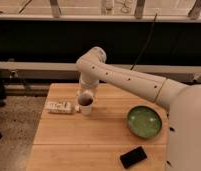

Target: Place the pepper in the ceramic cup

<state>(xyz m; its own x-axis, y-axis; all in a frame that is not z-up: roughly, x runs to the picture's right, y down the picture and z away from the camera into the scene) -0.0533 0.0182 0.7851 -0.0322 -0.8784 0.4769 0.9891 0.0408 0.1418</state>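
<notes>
Camera view looks down at a wooden table (104,135) from the robot's side. A long white arm (129,80) reaches from the right across to the back left part of the table. It bends at a round elbow and points down. At its end is the gripper (86,93), which hangs right over the ceramic cup (86,106). The gripper is mostly hidden by the arm, so I cannot tell if it is holding anything. The cup is white and stands upright on the table, near the left side. Its top looks dark inside. No dark red shape shows at the mouth of the cup, just under the gripper, and I cannot tell if the pepper is inside the cup. Just to the left of the cup lies a flat white packet (59,107) with small marks on it. It sits close to the cup, but I cannot tell if they touch. On the right side of the table sits a wide green bowl (144,121), well apart from the cup. Near the front edge of the table lies a flat black thing (133,156) like a phone, a bit tilted. Behind the table runs a dark wall with a pale ledge (39,66) along it.
</notes>
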